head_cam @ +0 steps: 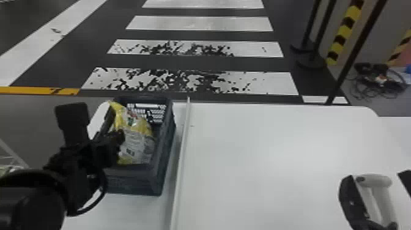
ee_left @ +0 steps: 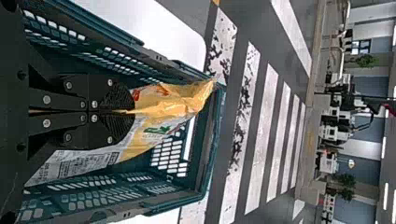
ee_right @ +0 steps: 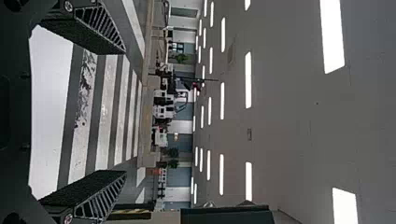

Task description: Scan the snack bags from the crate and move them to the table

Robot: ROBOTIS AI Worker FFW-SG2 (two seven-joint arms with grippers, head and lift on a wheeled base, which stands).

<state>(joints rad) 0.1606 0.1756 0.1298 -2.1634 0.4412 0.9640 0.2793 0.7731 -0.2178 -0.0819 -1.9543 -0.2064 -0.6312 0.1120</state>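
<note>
Left gripper clamped on fold of snack bag, bag inside crate by bench's far left corner. Narrow pinch could slip under bag's weight; crate's rim might snag it. Right gripper wide apart.

White stripes cross the dark floor.

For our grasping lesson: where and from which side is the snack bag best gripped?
I'd pinch the snack bag on its yellow fold, coming through the crate's open top. The bag looks soft and creased, so that ridge gives the jaws something thin to close on, while the crate's walls would hinder a low side approach.
</note>
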